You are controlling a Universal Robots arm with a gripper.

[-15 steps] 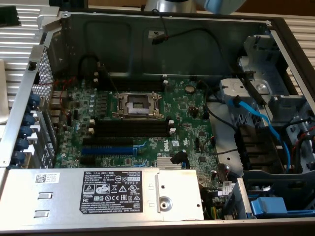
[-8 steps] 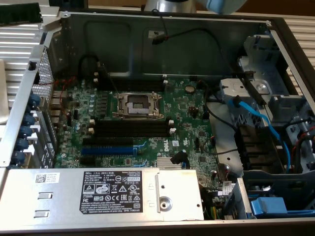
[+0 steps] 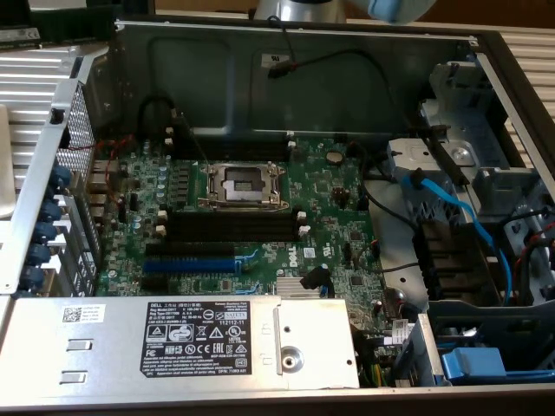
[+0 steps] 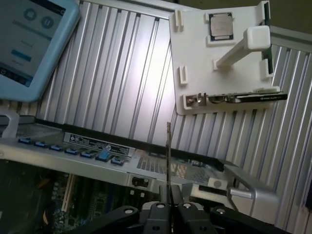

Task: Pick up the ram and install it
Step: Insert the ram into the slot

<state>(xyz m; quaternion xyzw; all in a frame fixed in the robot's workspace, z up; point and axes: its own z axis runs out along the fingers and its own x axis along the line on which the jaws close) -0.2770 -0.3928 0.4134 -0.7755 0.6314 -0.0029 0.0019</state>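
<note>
The big open computer case (image 3: 303,52) lies on a ribbed metal table (image 4: 122,73). Inside it is the green motherboard (image 3: 321,217), with long black slots (image 3: 230,227) near its middle. A white tray (image 4: 195,63) sits on the table, past the case. The gripper (image 4: 168,207) has its jaws almost closed, pinching the thin ram (image 4: 168,156). The ram sticks straight out from between them, seen edge-on, by the case's rim.

The ram (image 4: 168,156) sits in the claw (image 4: 169,204) (case (image 4: 58,153) beyond).
</note>
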